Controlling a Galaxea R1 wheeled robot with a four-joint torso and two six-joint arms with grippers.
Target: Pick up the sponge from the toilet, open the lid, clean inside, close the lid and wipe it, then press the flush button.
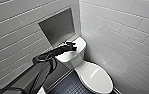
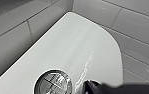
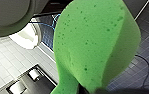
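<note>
Sponge (image 3: 95, 45), one, clamped in right pincer (image 3: 95, 90); left pincer (image 1: 72, 46), grip unclear, above single flush button (image 2: 53, 83) on one toilet (image 1: 96, 77); wall niche (image 1: 57, 26) behind.

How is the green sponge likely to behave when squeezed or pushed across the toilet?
The sponge is probably soft and floppy: it bows into a curve in the right wrist view. Its pitted, open-pored surface suggests it is light for its size. That rough texture likely grips rather than slips.
</note>
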